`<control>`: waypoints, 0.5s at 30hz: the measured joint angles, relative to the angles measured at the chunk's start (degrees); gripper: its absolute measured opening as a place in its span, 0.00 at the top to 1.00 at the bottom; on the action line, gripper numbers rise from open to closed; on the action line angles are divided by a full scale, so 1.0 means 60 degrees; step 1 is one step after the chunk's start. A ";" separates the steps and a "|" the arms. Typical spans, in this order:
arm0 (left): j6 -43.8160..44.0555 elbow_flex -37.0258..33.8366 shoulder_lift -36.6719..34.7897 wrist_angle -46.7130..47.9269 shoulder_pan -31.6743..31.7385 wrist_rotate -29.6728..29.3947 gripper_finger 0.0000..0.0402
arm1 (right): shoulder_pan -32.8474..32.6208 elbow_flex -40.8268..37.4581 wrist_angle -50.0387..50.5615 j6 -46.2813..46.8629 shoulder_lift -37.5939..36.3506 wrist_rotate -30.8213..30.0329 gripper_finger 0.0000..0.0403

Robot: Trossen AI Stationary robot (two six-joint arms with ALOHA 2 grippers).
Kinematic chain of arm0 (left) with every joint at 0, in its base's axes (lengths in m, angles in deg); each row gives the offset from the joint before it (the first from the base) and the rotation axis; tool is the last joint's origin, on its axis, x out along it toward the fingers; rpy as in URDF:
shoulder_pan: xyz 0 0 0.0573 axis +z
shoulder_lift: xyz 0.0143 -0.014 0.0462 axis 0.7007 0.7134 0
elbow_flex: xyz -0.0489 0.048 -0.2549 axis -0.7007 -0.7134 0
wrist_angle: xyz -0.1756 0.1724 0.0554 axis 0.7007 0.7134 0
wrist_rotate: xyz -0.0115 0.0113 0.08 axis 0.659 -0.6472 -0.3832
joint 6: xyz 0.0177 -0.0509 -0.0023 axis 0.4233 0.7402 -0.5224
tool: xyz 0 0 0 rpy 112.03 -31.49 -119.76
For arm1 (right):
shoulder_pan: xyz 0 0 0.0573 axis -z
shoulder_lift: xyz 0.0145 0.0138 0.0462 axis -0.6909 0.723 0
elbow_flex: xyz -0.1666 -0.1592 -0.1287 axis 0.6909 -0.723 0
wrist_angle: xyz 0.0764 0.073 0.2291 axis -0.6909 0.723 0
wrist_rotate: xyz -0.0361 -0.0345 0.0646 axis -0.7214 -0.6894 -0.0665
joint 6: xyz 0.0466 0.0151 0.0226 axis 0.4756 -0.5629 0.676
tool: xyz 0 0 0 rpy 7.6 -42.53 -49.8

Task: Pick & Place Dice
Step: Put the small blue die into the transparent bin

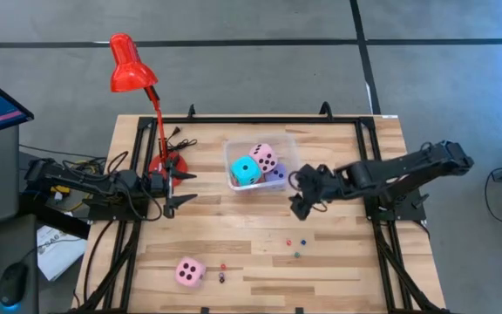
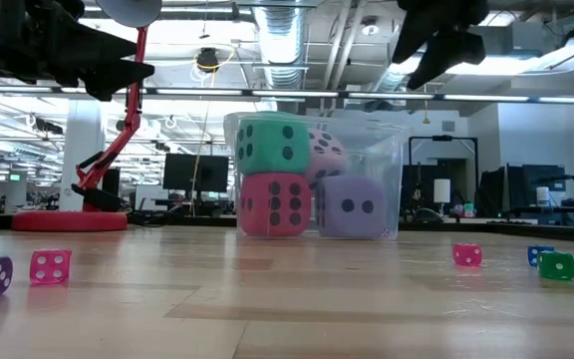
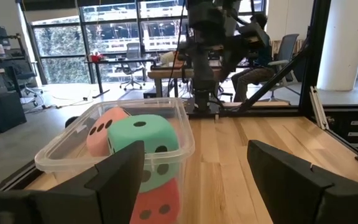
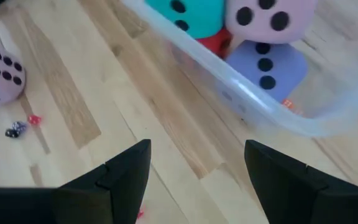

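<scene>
A clear plastic bin (image 1: 261,164) stands at the table's far middle. In it a cyan die (image 1: 246,169) and a pink die (image 1: 264,157) lie on top of a red die (image 2: 275,204) and a lavender die (image 1: 277,174). A second pink die (image 1: 190,272) rests on the table near the front left. My right gripper (image 1: 295,194) hangs open above the table just right of the bin, tipped downward, with nothing between its fingers (image 4: 129,165). My left gripper (image 1: 186,187) waits open and level at the left, by the lamp, facing the bin.
A red desk lamp (image 1: 133,65) stands on its base (image 1: 166,163) at the far left, close to my left gripper. Several tiny dice lie on the table: some right of centre (image 1: 296,244), some beside the loose pink die (image 1: 222,272). Bare wood lies between.
</scene>
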 joint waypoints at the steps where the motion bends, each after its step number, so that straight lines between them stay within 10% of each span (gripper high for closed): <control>1: 0.0000 0.0000 0.0002 0.0001 0.0000 0.0000 0.32 | -0.0098 0.0000 -0.0086 -0.0123 0.0090 -0.0002 0.37; 15: 0.0000 0.0000 0.0003 -0.0038 0.0000 0.0008 0.32 | -0.0288 0.0000 -0.0764 -0.0430 0.1631 0.0261 0.37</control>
